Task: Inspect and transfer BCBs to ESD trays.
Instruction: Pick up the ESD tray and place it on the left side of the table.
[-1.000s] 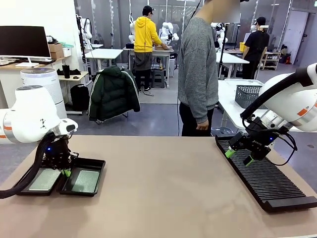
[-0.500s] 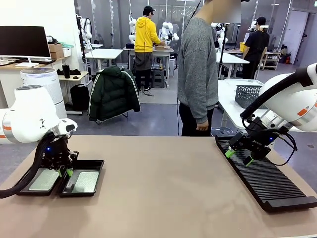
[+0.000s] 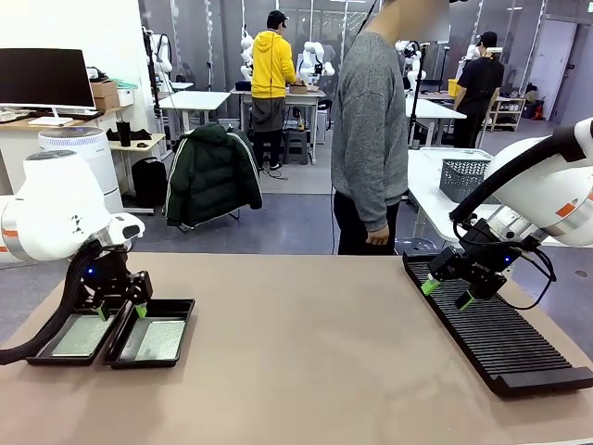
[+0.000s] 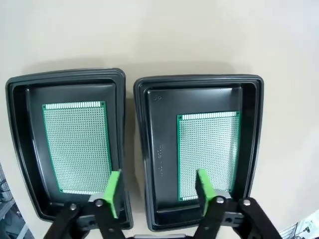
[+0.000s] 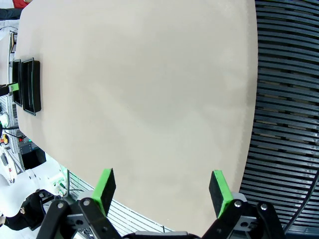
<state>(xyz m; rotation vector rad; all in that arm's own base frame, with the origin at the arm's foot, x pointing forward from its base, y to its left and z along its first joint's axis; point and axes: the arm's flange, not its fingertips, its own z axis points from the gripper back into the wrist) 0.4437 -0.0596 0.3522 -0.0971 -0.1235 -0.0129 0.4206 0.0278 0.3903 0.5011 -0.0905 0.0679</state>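
Observation:
Two black ESD trays sit side by side at the table's left, the left tray (image 3: 44,354) (image 4: 16,129) and the right tray (image 3: 182,320) (image 4: 152,149). Each holds one green BCB lying flat: the left board (image 3: 79,336) (image 4: 77,147) and the right board (image 3: 159,339) (image 4: 209,152). My left gripper (image 3: 120,311) (image 4: 158,188) hangs open just above the trays' adjoining rims and holds nothing. My right gripper (image 3: 449,292) (image 5: 162,191) is open and empty over the far-left edge of the rack. The trays (image 5: 27,84) look small and far in the right wrist view.
A long black ribbed rack (image 3: 500,338) (image 5: 284,99) lies along the table's right side with no boards showing in its slots. A person in a grey sweater (image 3: 371,130) stands at the far edge. Bare tabletop (image 3: 306,362) spans the middle.
My left gripper has opened and lifted off the rims between the two trays. The right tray has shifted slightly left. The right arm has not moved.

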